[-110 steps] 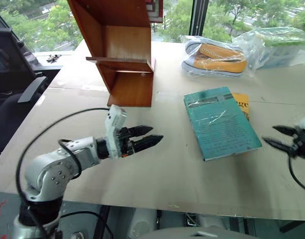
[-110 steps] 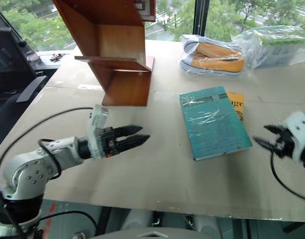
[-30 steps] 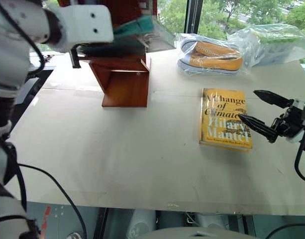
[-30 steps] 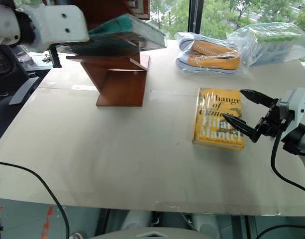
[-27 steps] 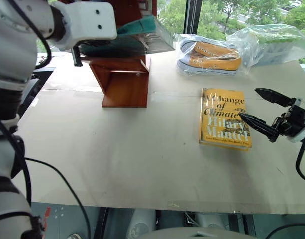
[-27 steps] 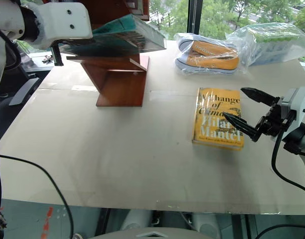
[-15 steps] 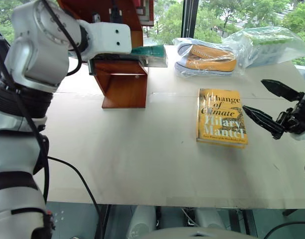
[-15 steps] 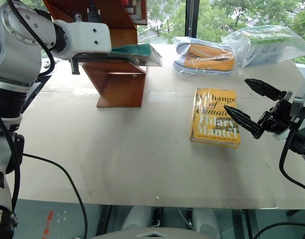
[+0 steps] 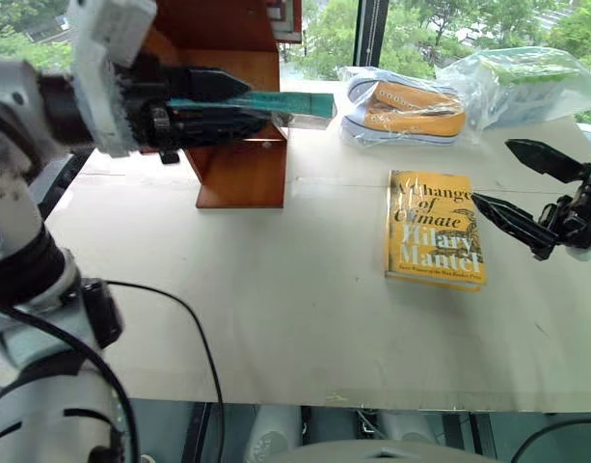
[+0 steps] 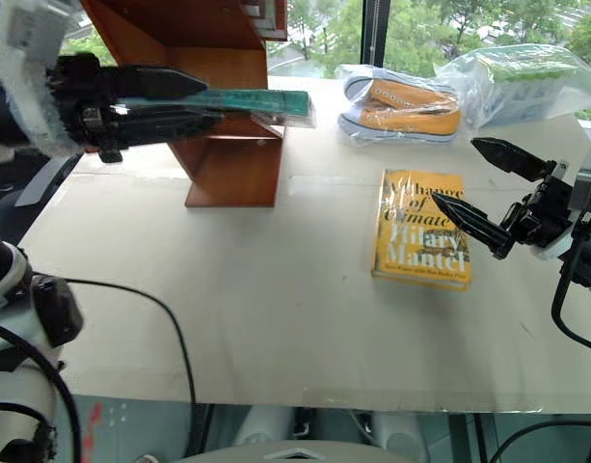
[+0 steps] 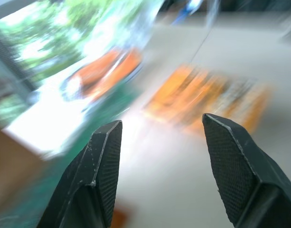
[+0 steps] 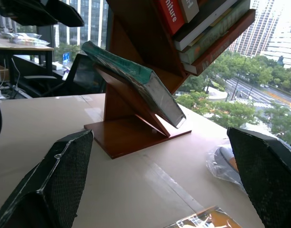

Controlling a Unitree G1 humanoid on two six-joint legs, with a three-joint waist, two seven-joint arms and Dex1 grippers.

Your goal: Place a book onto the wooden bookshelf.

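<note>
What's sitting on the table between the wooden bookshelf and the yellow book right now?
Nothing: in the left eye view the table is bare from the wooden bookshelf across to the yellow book.

A yellow book (image 9: 435, 230) lay flat on the table (image 9: 276, 309); bagged orange sneakers (image 9: 403, 101) sat behind it.

Teal-green book (image 10: 247, 100), reddish-brown wooden bookshelf (image 10: 232, 164)

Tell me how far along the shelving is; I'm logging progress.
Done: the book lies on the wooden bookshelf board, one end overhanging. In hand: nothing; the left end effector is open beside it. Left: clearing that arm away. The yellow book lies on the table.
</note>
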